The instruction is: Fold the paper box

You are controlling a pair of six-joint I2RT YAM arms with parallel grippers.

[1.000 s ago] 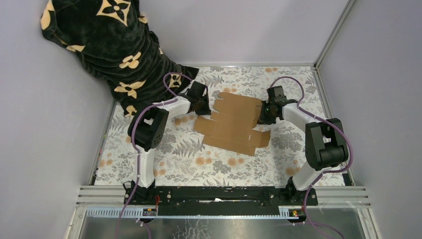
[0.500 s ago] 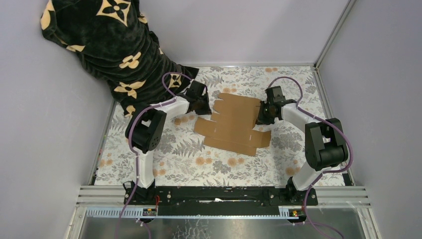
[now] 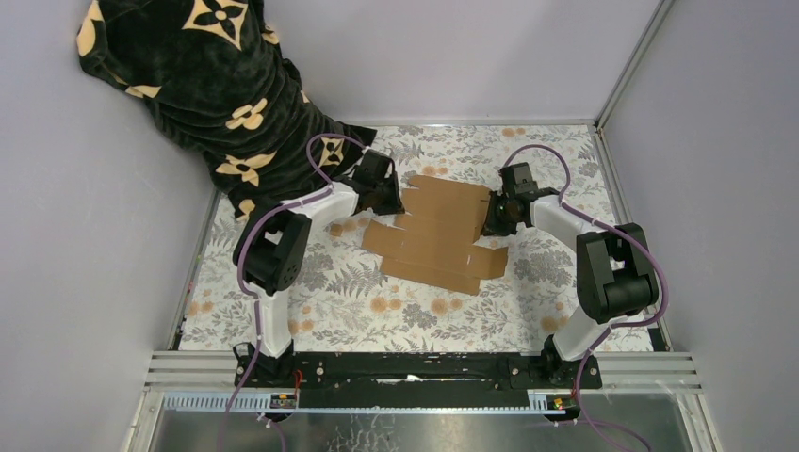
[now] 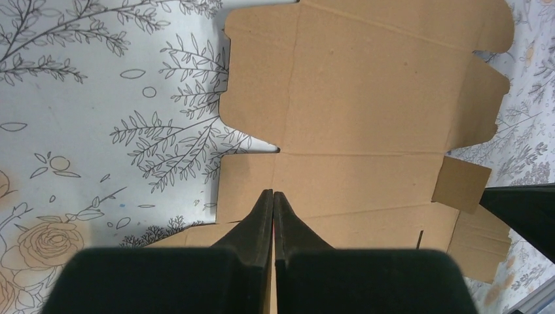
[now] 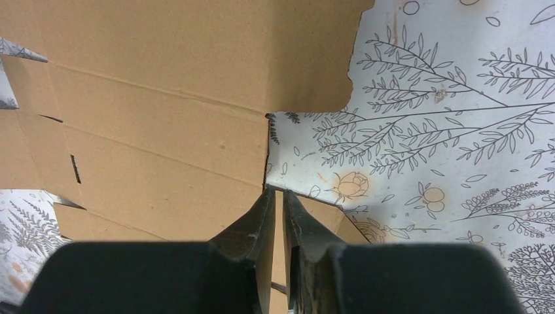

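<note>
The paper box (image 3: 438, 234) is a flat brown die-cut sheet with flaps and slots, lying on the floral table cover in the middle of the top view. My left gripper (image 3: 396, 196) is at its left edge. In the left wrist view its fingers (image 4: 263, 216) are pressed together, with a raised flap of the sheet (image 4: 190, 234) running in at their base. My right gripper (image 3: 492, 217) is at the sheet's right edge. The right wrist view shows its fingers (image 5: 258, 226) shut on a side flap (image 5: 330, 219), with brown card in the narrow gap between them.
A black cloth with tan flower motifs (image 3: 217, 85) hangs over the back left corner, close behind the left arm. Grey walls close in the back and both sides. A metal rail (image 3: 424, 363) with both arm bases runs along the near edge.
The sheet has slid a little to the left and away, carried by both grippers. The left fingers have stayed shut.
</note>
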